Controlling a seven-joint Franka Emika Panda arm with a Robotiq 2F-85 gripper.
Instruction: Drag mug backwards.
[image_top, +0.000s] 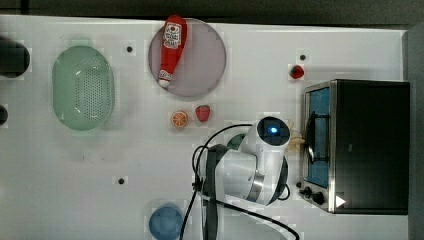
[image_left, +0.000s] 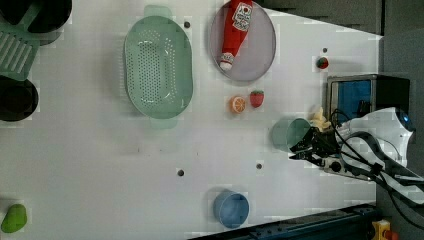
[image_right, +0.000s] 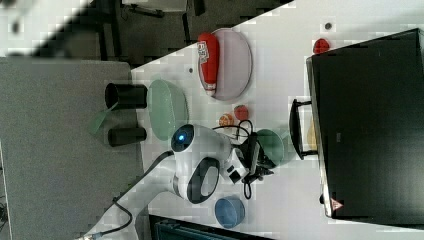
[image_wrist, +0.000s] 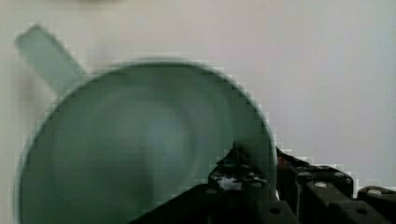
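End effector (image_wrist: 254, 161): clamped on the mug's wall, one finger inside the rim, one outside.
Mug (image_left: 290, 134): upright on the surface (image_left: 100, 165), near the toaster oven (image_left: 362, 95).
Progress: grip made; dragging judged nearly finished.

Mug (image_left: 290, 134): pale green, round, upright, mouth open upward, handle projecting sideways, standing on the white table.

Mostly hidden under the arm in the top view: the mug (image_top: 236, 141), just a green sliver showing at the arm's 10 o'clock. Cut off by the top view's lower edge: the blue cup (image_top: 165, 223). Blurred and cropped in the wrist view: mug rim; the pincer (image_wrist: 254, 175) straddling its wall.
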